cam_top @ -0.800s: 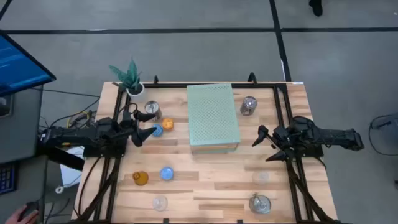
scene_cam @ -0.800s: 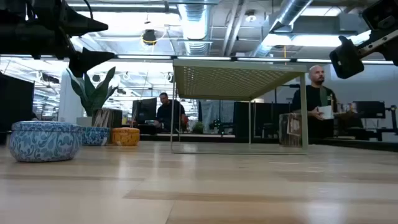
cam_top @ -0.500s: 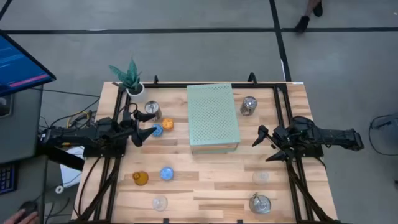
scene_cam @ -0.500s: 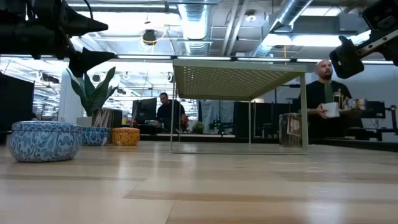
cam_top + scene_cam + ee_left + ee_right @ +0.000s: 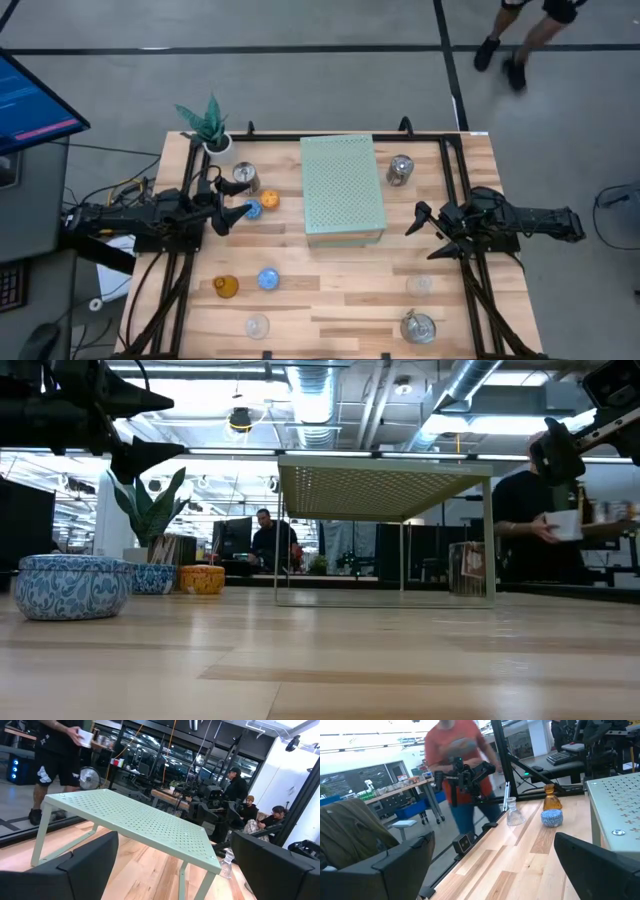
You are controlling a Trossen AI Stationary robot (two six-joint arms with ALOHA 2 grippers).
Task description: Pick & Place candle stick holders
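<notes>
I see both arms hovering over the bench (image 5: 340, 290), nothing held. My left gripper (image 5: 232, 203) has its fingers spread apart, just beside a blue holder (image 5: 252, 209) and an orange holder (image 5: 269, 200). My right gripper (image 5: 428, 232) is also spread wide, right of the pale-green perforated block (image 5: 343, 186). The other candle stick holders sit scattered along the bench's edges.

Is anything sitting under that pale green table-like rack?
From table height, the space under the green rack looks bare: only its thin legs and the wooden table. From above, its perforated top covers that spot.
</notes>
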